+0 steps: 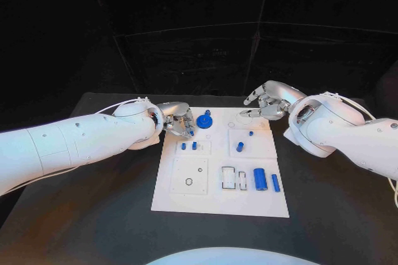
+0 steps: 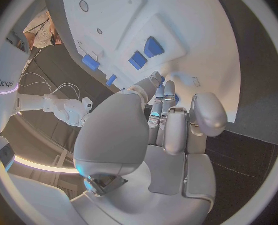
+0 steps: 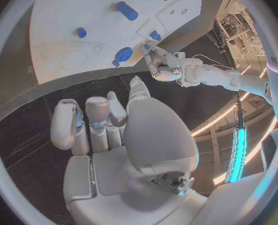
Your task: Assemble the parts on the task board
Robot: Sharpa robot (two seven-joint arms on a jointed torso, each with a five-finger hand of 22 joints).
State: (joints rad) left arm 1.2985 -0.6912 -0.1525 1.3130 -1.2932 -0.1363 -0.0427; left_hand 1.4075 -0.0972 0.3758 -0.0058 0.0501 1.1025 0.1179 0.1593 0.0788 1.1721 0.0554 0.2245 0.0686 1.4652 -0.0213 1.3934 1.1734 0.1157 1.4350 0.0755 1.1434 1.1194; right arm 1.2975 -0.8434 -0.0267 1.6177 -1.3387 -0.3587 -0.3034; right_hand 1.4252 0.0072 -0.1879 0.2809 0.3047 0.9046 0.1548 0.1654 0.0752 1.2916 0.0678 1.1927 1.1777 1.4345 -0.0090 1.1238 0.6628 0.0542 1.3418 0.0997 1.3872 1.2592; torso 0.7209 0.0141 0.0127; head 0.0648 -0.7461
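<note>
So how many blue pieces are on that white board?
About 9 that I can see: round piece and a small peg at the far edge; two short pegs mid-left; two pegs mid-right; two cylinders near right; a small piece at the left fingertips. The left hand may hide another.

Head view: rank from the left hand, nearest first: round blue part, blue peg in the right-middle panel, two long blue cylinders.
1. Round blue part: at the board's far edge, right beside the left hand.
2. Blue peg: right-middle panel, mid-board.
3. Long blue cylinders: near-right part of the task board, farthest.
</note>
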